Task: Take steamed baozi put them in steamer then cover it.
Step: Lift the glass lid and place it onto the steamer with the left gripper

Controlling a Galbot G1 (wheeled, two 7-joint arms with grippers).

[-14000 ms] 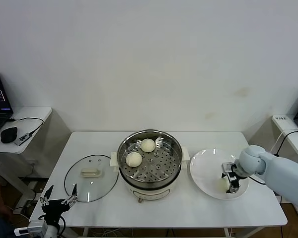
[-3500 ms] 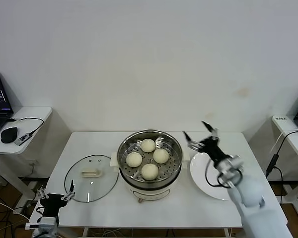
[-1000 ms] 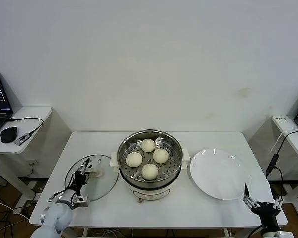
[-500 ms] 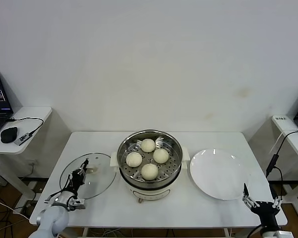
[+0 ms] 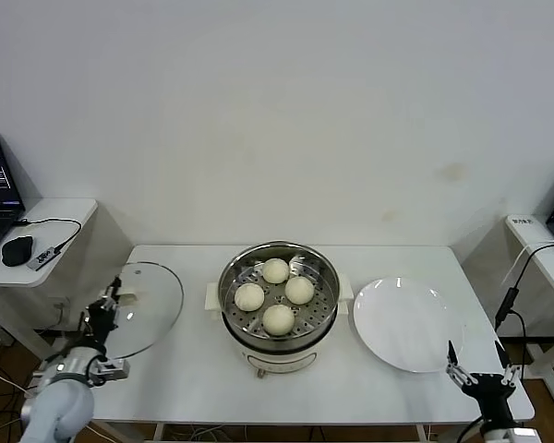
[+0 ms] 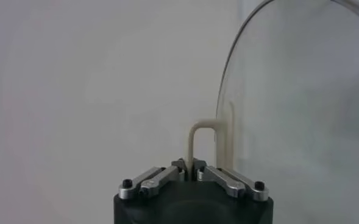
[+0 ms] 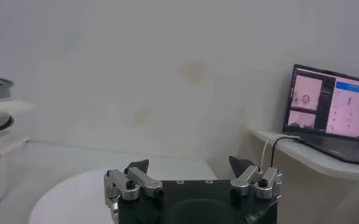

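Several cream-white baozi point(image 5: 277, 318) lie on the perforated tray of the shiny steel steamer point(image 5: 233, 325) at the table's middle. My left gripper point(image 5: 108, 309) is shut on the cream-white handle point(image 6: 202, 146) of the clear glass cover point(image 5: 148, 309) and holds it lifted and tilted on edge over the table's left end. In the left wrist view the cover's pane point(image 6: 301, 109) stands upright beside the fingers point(image 6: 161, 176). My right gripper point(image 5: 478, 378) is open and empty, raised at the table's front right corner; the right wrist view shows it point(image 7: 190, 165) wide open.
A flat white plate point(image 5: 406, 323) lies right of the steamer, bare. A side desk with a laptop and mouse point(image 5: 17, 249) stands at the left. Another desk with a laptop point(image 7: 328, 112) stands at the right.
My left gripper has lifted the cover off the table and swung it up and to the left, tilting it on edge. The right gripper has moved from the plate to the front right.
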